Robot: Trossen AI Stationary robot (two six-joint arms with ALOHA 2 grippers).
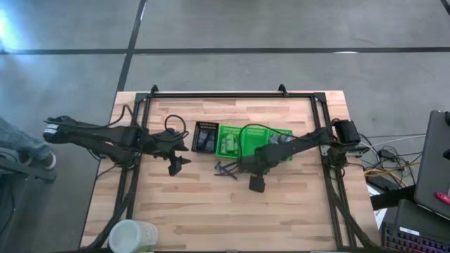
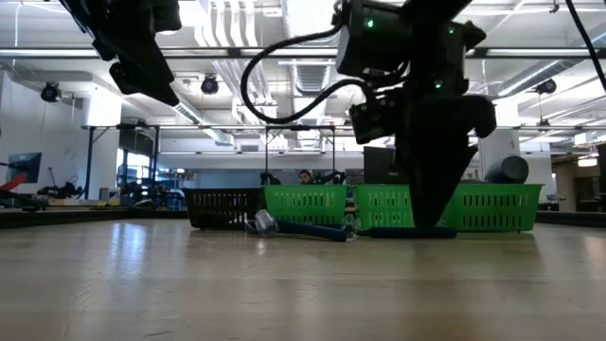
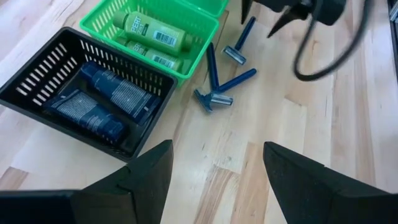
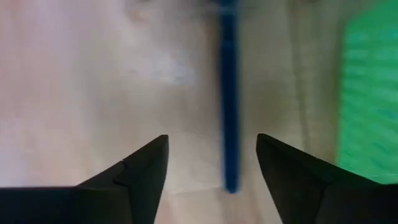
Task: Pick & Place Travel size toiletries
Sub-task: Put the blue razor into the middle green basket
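Three blue razors lie on the bare wood beside the trays, also in the high view. My right gripper points down over them, open. One razor's blue handle runs between the fingers, touching neither. Dark blue tubes lie in the black slotted tray. Green tubes lie in a green tray. My left gripper hangs open above the table, left of the trays, holding nothing.
A second green tray with items stands under the right arm. A black metal frame runs along the table's edges. A pale cup stands at the near left corner. Bare wood stretches across the near half.
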